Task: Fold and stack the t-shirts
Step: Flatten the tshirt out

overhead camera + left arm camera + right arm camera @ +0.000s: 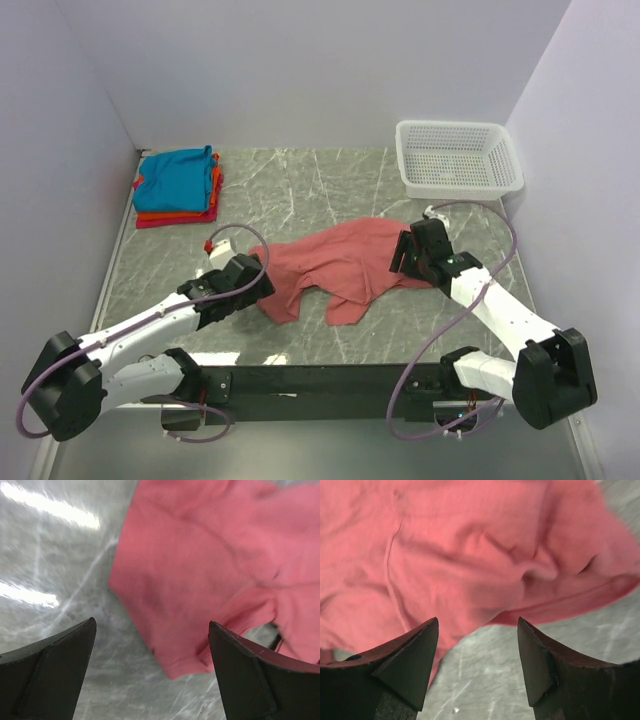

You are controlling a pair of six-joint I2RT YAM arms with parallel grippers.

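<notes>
Now, your pink shirt [340, 265] lies crumpled and unfolded in the middle of the tabletop [300, 190], spread out between your two arms. One sleeve or corner trails toward the near edge, and the cloth is full of wrinkles.

Your left hand [258, 285] sits at the shirt's left edge. From the left wrist camera its two dark fingers [55, 665] stand wide apart with nothing between them. Below the gap you see bare grey marble and a hemmed corner of the pink cloth. You cannot tell from these views whether the fingertips touch the cloth.

Your right hand [408, 250] is at the shirt's right edge. From the right wrist camera its fingers [405, 665] are also spread wide and hold nothing. The pink cloth fills the upper part of that view, with a folded hem running just above the gap and marble beneath it.

The stack of folded shirts [178, 190] rests in the far left corner, well apart from the pink one. A teal shirt [175, 172] is on top, with orange and red edges showing underneath. A white mesh basket [460, 155] stands in the far right corner.
</notes>
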